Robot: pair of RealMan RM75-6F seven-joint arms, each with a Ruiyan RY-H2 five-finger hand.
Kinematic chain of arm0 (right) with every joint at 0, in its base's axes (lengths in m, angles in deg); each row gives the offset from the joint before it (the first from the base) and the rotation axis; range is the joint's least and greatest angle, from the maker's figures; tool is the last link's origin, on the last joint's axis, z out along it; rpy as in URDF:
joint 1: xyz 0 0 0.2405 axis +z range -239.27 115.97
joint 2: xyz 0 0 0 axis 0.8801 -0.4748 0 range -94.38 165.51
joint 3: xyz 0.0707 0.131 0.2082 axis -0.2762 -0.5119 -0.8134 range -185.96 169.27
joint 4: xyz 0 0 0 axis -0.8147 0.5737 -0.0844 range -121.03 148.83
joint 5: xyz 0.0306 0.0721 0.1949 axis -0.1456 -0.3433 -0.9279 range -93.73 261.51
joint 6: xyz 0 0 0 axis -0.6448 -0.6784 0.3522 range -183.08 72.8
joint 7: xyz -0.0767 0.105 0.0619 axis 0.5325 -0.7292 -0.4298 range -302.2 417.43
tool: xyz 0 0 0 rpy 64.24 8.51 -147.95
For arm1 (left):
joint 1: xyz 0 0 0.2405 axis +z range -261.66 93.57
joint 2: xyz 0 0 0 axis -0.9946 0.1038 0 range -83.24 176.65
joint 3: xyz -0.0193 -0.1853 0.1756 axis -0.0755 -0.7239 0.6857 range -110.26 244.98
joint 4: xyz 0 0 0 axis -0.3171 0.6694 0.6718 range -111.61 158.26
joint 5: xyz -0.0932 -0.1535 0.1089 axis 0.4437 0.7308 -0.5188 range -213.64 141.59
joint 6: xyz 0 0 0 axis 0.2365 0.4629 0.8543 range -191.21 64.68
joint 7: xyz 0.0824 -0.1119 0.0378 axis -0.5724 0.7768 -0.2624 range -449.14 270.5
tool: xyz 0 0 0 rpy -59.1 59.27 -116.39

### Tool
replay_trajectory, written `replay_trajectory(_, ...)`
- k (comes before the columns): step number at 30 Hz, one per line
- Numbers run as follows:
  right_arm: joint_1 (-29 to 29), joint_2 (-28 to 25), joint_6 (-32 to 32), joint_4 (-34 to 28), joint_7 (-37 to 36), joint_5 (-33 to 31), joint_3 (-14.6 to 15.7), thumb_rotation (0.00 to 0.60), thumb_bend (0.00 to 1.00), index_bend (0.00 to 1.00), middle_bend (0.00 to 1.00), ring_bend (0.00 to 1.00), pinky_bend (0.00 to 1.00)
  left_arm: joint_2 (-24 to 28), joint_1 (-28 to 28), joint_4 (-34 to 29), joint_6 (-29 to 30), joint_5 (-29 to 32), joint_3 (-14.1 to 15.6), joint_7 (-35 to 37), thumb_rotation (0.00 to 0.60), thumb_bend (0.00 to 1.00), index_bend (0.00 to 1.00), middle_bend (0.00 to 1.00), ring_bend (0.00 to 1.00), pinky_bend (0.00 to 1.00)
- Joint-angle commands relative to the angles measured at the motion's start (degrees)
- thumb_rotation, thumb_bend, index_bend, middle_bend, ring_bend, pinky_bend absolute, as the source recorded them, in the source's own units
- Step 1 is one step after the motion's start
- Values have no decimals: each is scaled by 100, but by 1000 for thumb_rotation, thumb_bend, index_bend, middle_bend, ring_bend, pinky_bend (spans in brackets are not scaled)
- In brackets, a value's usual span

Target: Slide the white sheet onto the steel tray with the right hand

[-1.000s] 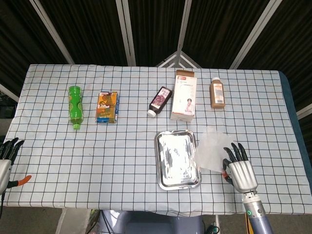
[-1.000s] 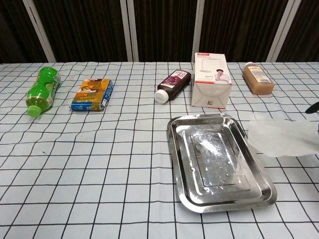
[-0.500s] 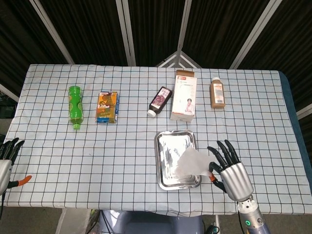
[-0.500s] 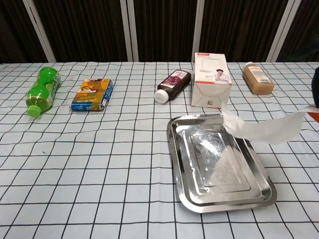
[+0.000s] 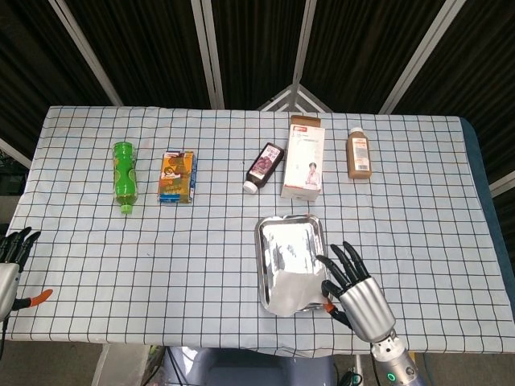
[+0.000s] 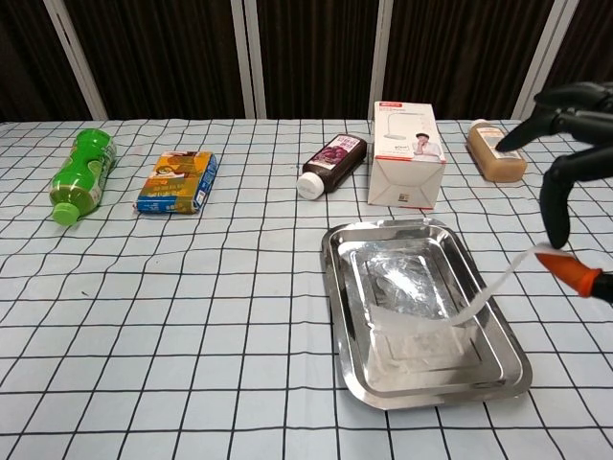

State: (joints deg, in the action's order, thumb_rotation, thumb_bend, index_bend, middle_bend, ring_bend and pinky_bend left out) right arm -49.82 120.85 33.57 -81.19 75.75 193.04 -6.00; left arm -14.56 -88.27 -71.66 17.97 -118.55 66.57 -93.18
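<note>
Bright, even overhead light, sharp focus, with glare on the steel tray (image 5: 291, 241).

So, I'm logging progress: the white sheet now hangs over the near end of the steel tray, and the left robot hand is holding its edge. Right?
Not quite: it is the right robot hand that holds the edge, as the chest view shows. The white sheet does hang over the near end of the steel tray.
</note>
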Motion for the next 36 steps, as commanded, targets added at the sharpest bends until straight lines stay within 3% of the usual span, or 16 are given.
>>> replay_trajectory(1,-30,84,-131,255,-25,-58,109,600,471,664,259,85,0,1,-1,-4,-2,-6,4,4,600,0,0,0,0,0)
replay_trajectory(9,-75,333,-376,787,-55,-245,211,600,471,663,260,85,0,-1,1,-10,0,-7,9,-11,600,0,0,0,0,0)
replay_trajectory(25,410,741,-995,1441,-324,-448,-66,600,470,663,260,85,0,0,-17,-12,-56,48,1,-4,600,0,0,0,0,0)
replay_trajectory(36,675,750,-1113,1729,-417,-466,-142,600,470,663,260,86,0,-8,-24,-16,-65,74,-7,-31,600,0,0,0,0,0)
